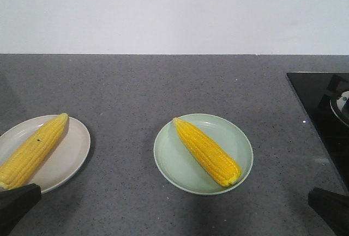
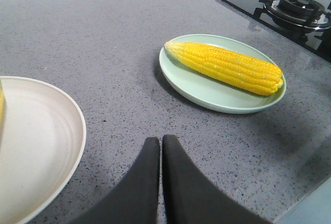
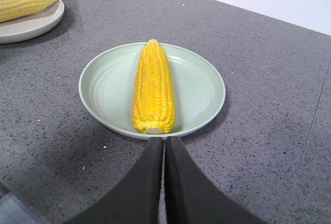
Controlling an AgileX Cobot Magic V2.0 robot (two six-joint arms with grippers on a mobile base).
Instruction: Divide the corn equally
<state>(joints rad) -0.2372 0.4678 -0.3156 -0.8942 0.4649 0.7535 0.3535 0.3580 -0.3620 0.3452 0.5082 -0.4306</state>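
One corn cob (image 1: pixel 207 151) lies diagonally on the pale green plate (image 1: pixel 169 162) in the middle of the counter. A second corn cob (image 1: pixel 32 150) lies on the cream plate (image 1: pixel 71 154) at the left edge. In the left wrist view my left gripper (image 2: pixel 161 140) is shut and empty, above bare counter between the cream plate (image 2: pixel 46 146) and the green plate (image 2: pixel 207 92) with its corn (image 2: pixel 227 66). My right gripper (image 3: pixel 165 141) is shut and empty, just short of the green plate's (image 3: pixel 103 87) near rim, in line with the corn's (image 3: pixel 153 87) blunt end.
A black glass hob (image 1: pixel 322 110) with a gas burner (image 2: pixel 296 5) occupies the right end of the grey speckled counter. A white wall runs along the back. Dark parts of both arms show at the exterior view's bottom corners.
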